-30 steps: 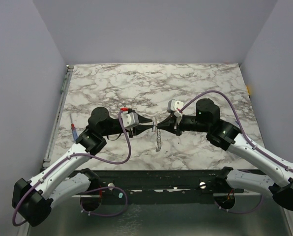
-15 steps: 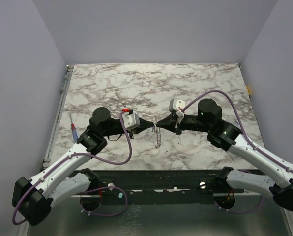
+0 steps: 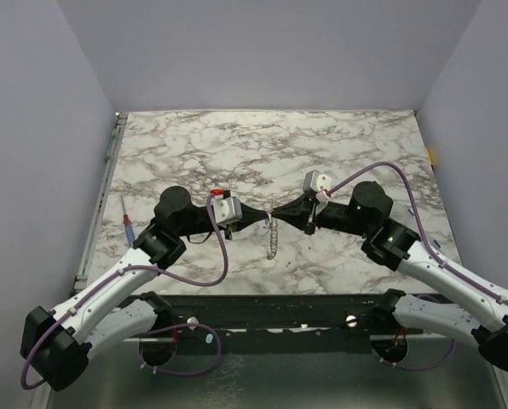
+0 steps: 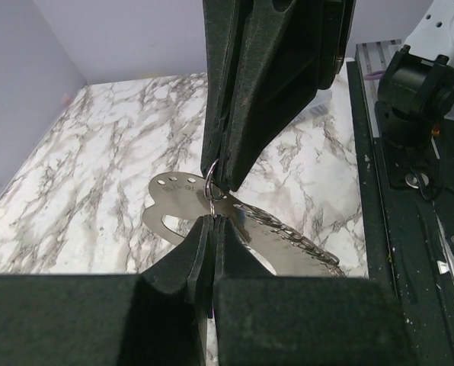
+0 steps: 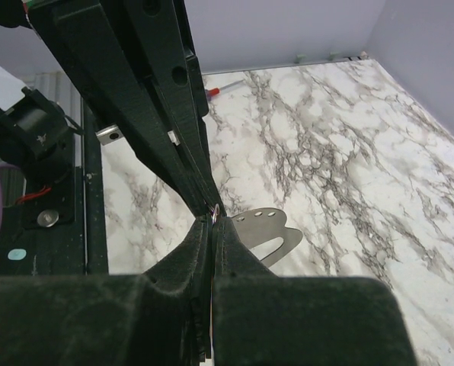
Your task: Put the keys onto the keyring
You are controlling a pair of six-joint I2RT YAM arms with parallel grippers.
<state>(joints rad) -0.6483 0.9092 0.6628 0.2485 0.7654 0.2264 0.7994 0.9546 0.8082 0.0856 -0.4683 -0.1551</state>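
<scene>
Over the middle of the marble, my left gripper [image 3: 263,218] and right gripper [image 3: 283,215] meet tip to tip. Both are shut on the keyring [image 4: 210,180], a thin silvery wire loop pinched between the two pairs of fingers. In the left wrist view my left gripper [image 4: 212,218] bites the loop from below, and the right gripper's fingers [image 4: 246,114] come from above. A flat silvery metal piece [image 4: 177,200] with three small holes and a slot hangs from the loop; I cannot tell if it is one of the keys. A chain [image 3: 273,239] dangles under the loop.
A blue-and-red-handled screwdriver [image 3: 128,224] lies near the table's left edge. A dark metal rail [image 3: 271,308] runs along the near edge by the arm bases. Purple cables [image 3: 203,273] loop from both arms. Lilac walls close in three sides.
My left gripper has shut on the keyring. The right arm's wrist has drawn back to the right and turned, while its fingertips stay on the ring. The chain hangs slightly further left.
</scene>
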